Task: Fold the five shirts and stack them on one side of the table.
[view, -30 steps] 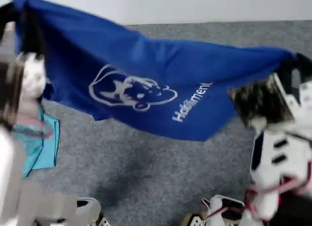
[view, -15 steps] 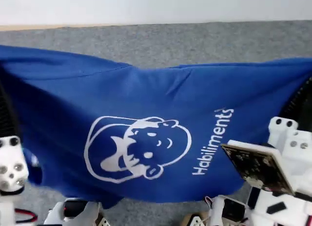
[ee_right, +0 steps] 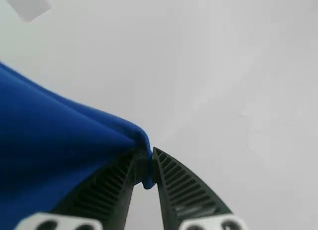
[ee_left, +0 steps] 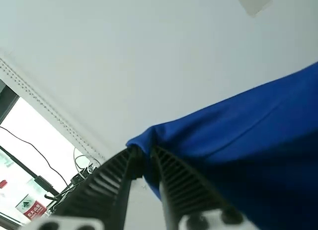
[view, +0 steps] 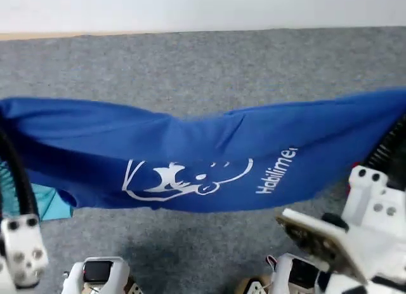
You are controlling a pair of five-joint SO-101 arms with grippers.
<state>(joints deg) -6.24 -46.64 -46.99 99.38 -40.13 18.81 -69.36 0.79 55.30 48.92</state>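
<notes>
A blue shirt (view: 203, 151) with a white print hangs stretched in the air across the grey table (view: 209, 59), held up by its two ends. My left gripper (ee_left: 143, 165) is shut on one corner of the blue shirt (ee_left: 238, 150), with a white ceiling behind it. My right gripper (ee_right: 145, 170) is shut on the other corner of the blue shirt (ee_right: 54, 145). In the high view the arms stand at the left edge (view: 22, 243) and at the right edge (view: 374, 224). A teal shirt (view: 44, 205) lies on the table at the left, partly hidden by the blue one.
The arms' white bases (view: 98, 275) sit at the near table edge. The far half of the grey table is bare up to the white wall.
The blue shirt has swung from a raised spread at the far side toward the near side, and its lower edge has since risen, so it now hangs as a narrower band.
</notes>
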